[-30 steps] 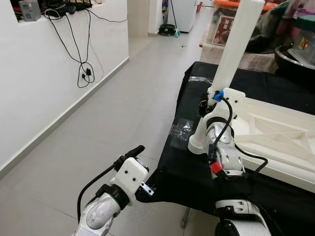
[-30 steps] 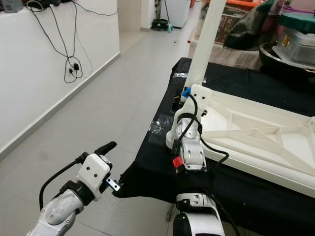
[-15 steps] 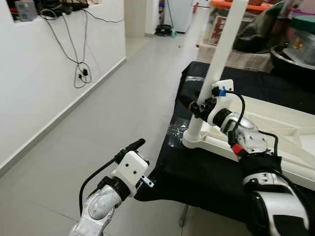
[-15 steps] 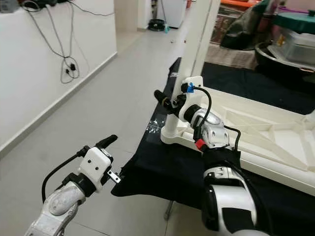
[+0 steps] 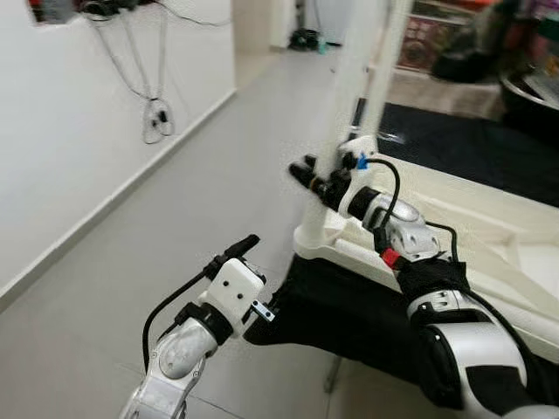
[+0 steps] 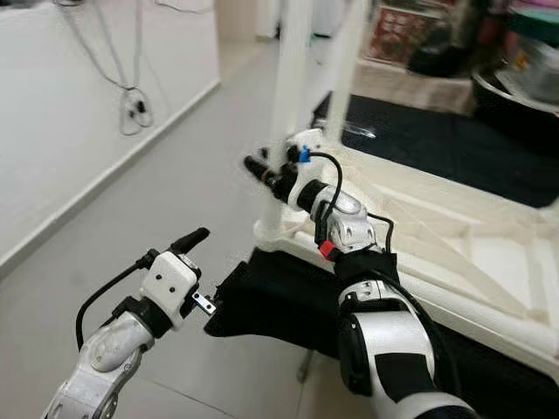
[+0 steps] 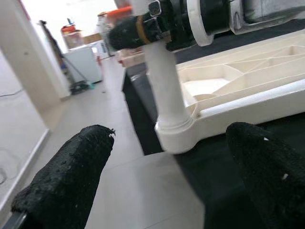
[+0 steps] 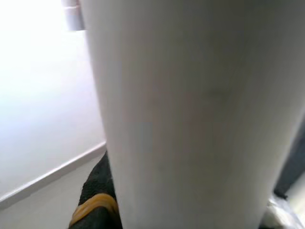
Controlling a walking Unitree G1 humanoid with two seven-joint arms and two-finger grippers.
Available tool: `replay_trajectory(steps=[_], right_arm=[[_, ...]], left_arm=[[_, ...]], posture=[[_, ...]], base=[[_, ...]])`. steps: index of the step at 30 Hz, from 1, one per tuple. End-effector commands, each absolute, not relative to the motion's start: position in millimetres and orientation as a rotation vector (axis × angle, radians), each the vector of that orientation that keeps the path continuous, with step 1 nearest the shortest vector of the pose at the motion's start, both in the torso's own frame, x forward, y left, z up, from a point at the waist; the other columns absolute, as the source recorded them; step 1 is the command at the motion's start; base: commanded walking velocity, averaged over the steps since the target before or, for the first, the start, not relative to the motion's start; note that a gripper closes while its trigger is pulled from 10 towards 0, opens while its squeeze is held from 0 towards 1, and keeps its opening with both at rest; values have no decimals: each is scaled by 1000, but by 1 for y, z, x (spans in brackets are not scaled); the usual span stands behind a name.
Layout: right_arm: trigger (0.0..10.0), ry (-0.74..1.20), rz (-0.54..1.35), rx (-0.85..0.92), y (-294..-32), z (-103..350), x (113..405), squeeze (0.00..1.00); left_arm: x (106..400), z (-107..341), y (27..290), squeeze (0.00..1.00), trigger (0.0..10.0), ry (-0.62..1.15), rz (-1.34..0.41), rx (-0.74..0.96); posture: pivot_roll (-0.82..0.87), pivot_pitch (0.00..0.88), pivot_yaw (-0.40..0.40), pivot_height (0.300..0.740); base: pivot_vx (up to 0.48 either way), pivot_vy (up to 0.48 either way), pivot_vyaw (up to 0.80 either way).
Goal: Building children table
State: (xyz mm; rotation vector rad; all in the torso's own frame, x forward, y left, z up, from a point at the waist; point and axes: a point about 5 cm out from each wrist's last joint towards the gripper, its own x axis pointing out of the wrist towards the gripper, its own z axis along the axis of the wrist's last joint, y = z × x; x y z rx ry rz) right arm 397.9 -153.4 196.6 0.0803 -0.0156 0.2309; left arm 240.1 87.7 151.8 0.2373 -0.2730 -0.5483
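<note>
Stretching away on the left, the grey tiled floor (image 5: 175, 175) runs beside a white wall (image 5: 52, 131) from which dark cables (image 5: 155, 113) dangle. On the right stands the surface, covered by a black cloth (image 5: 349, 305) that hangs over its near left corner. On the cloth lies the white children's table top (image 6: 454, 236), turned underside up so that its moulded ribs show, its left corner reaching to the cloth's edge. From that corner a white table leg (image 5: 336, 140) rises upright out of a round socket, its upper part running out of the top of the picture, blurred. The right arm reaches across from the near right, and the right hand (image 5: 316, 179) is closed around the leg a little above the socket; in the left wrist view its black fingers (image 7: 128, 31) cross in front of the leg, and in the right wrist view the leg (image 8: 190, 114) sits pressed close against the camera. The left arm is held low over the floor, near and to the left of the cloth's corner, with the left hand (image 5: 238, 249) pointing toward the table; in its own wrist view its two black fingertips (image 7: 71, 171) stand wide apart with nothing between them, the leg's base and socket (image 7: 174, 129) lying well ahead of them. Far right, on and behind the surface, blurred boxes and containers (image 5: 454, 44) are piled.
</note>
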Motion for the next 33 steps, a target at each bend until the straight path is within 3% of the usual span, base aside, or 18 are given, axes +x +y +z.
replay_trajectory(steps=[1,8,12,13,14,15,16,20,21,26,29,33], right_arm=[[0,92,-93,91,-195,172,389,0],[0,57,-592,97,-212,171,354,0],[0,27,-536,177,-179,174,356,0],[7647,22,-508,212,-172,173,359,0],[7647,22,-508,212,-172,173,359,0],[10000,-1,-467,230,-165,175,362,0],[10000,-33,-400,239,-156,179,365,1000],[10000,-83,-310,243,-142,189,366,1000],[10000,-100,-266,241,-140,192,367,0],[10000,-221,-103,205,-148,205,370,0],[10000,-237,115,159,-157,209,379,0],[10000,-97,545,123,-151,198,375,0]], left_arm=[[239,146,87,0,10000,-255,-555,226],[239,146,85,0,10000,-258,-560,223],[239,146,85,0,10000,-257,-560,221],[238,146,85,0,10000,-257,-561,221],[238,146,85,0,10000,-257,-561,221],[238,146,85,0,10000,-256,-560,221],[238,146,86,0,10000,-256,-558,222],[239,145,88,0,10000,-256,-555,224],[239,145,88,0,10000,-256,-557,223],[239,145,87,0,10000,-258,-559,219],[240,146,86,0,10000,-260,-559,218],[239,144,84,0,10000,-256,-561,212]], posture=[[105,0,-72,740],[106,0,-75,740],[111,0,-84,740],[113,0,-84,740],[113,0,-84,740],[114,0,-84,740],[115,0,-86,740],[114,0,-85,740],[111,0,-88,740],[106,0,-87,740],[105,0,-91,740],[99,0,-95,740]], base=[[0,0,0],[0,0,0],[0,0,0],[0,0,0],[0,0,0],[0,0,0],[0,0,0],[0,0,0],[0,0,0],[0,0,0],[0,0,0],[0,0,0]])
